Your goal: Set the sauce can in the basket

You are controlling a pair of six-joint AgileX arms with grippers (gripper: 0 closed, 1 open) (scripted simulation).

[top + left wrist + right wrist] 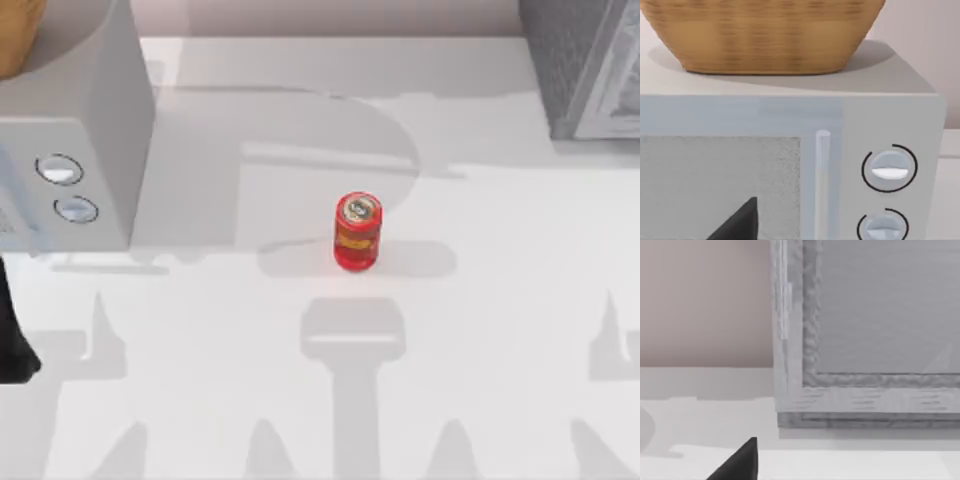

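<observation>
**Can alone on the table**

The sauce can (357, 232) stands upright near the middle of the white table (500, 300), untouched. The wicker basket (760, 35) sits atop the microwave (890, 115) at the left (two round dials facing out). A grey cabinet (585, 65) occupies the far right corner. Neither gripper is clenched.

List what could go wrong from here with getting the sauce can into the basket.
1. The basket sits on top of the microwave, so the sauce can needs a high lift; a weak grip could drop it.
2. The can stands upright alone on the table; a careless approach may tip it and let it roll.
3. The carrying arm could clip the microwave's edge.
</observation>
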